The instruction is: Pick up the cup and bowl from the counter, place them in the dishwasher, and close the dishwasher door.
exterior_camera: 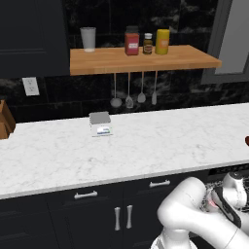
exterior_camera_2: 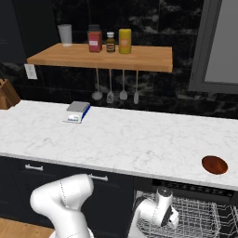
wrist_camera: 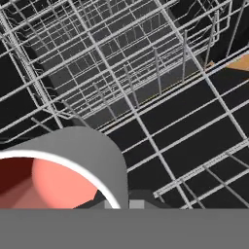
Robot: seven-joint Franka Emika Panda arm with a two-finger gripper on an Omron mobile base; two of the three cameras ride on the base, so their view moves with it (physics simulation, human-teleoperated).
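Gripper: the two-finger gripper (wrist_camera: pixel 127 203) was closed tight on the rim of the grey cup with a pink-red inside (wrist_camera: pixel 73 165), two dark fingertips showing at the cup's edge in the hand view.
Cup: held low over the silvery wire rack (wrist_camera: pixel 146 92); nothing could be seen inside it.
Rack: its tines and wires spread beneath the hand; the stretch in sight held no dishes.
Dishwasher: the dark under-counter dishwasher (exterior_camera_2: pixel 195 188) stood open, the rack (exterior_camera_2: pixel 200 218) pulled out below the counter edge, with the white arm (exterior_camera_2: pixel 158 214) reaching down into it.
Arm, left base view: the wrist (exterior_camera: pixel 228 194) bent down beside the rack, pink showing at the hand.
Bowl: a shallow reddish-brown bowl (exterior_camera_2: pixel 214 164) sat on the long white marble counter (exterior_camera_2: pixel 121 139) near its front edge, above the dishwasher; contents could not be told.
Counter, further off: a small grey kitchen scale (exterior_camera: pixel 100 123) and a brown wooden knife block (exterior_camera: pixel 5 122).
Shelf: the brown wooden wall shelf (exterior_camera: pixel 141 59) carried a pale grey tumbler (exterior_camera: pixel 88 38), a red jar (exterior_camera: pixel 132 42), a small dark bottle (exterior_camera: pixel 148 44) and a yellow canister (exterior_camera: pixel 162 42).
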